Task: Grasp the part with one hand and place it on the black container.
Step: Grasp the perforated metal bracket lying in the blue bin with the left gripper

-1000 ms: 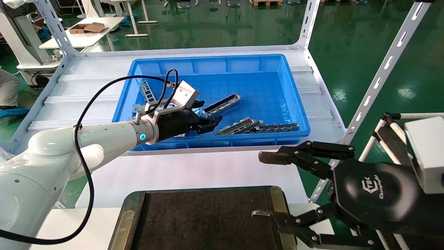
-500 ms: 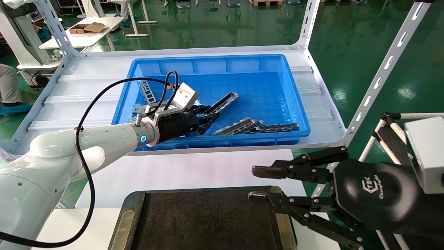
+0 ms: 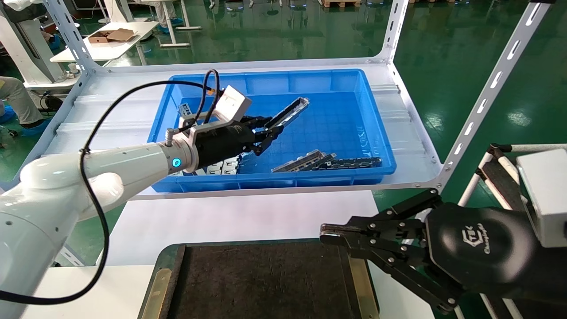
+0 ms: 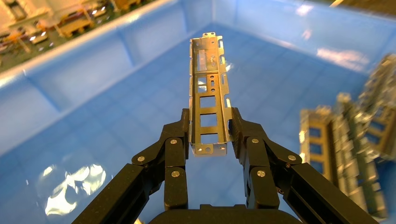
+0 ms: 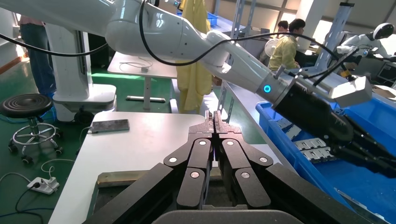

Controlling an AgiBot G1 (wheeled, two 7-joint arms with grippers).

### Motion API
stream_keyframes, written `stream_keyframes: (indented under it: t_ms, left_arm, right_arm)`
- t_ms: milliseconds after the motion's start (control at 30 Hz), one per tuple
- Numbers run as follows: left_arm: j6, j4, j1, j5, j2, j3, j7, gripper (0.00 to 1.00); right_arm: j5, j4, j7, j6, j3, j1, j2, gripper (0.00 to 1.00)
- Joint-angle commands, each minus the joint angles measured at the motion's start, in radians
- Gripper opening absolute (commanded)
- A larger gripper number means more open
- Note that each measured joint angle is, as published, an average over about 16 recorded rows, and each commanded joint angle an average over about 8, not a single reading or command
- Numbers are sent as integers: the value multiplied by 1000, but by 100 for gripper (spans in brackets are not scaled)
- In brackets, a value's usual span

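Note:
My left gripper (image 3: pixel 269 129) is shut on the near end of the part (image 3: pixel 292 110), a long silver-grey channel bar with rectangular cut-outs. It holds the bar tilted up above the floor of the blue bin (image 3: pixel 382 148). In the left wrist view the bar (image 4: pixel 208 84) stands out straight between the fingers (image 4: pixel 179 135), clear of the bin floor. The black container (image 3: pixel 165 277) lies at the near edge, below and nearer than the bin. My right gripper (image 3: pixel 330 231) is shut and empty above the container's right rim; its tips also show pressed together in the right wrist view (image 5: pixel 214 119).
More channel bars (image 3: pixel 303 161) and a darker bar (image 3: pixel 354 162) lie along the bin's near wall. Flat slotted plates (image 3: pixel 221 167) lie under my left wrist. White slotted shelf posts (image 3: pixel 483 102) rise at the right. A white table surface (image 3: pixel 248 217) lies between bin and container.
My left gripper shut on the bar and lifted it off the bin floor, moving up and back. My right gripper went from wide open to shut.

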Motion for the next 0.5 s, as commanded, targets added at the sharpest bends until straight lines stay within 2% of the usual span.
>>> stream_keyframes:
  t_ms: [33, 267, 500]
  left_arm:
    - [30, 3, -10, -15, -7, -6, 9, 0]
    - [274, -11, -16, -41, -77, -14, 51, 0]
    - [437, -36, 12, -56, -133, -17, 64, 0]
  right_arm:
    - [0, 0, 0, 0, 0, 0, 0, 0]
    - [0, 0, 0, 0, 0, 0, 0, 0]
    - [0, 0, 0, 0, 0, 0, 0, 0]
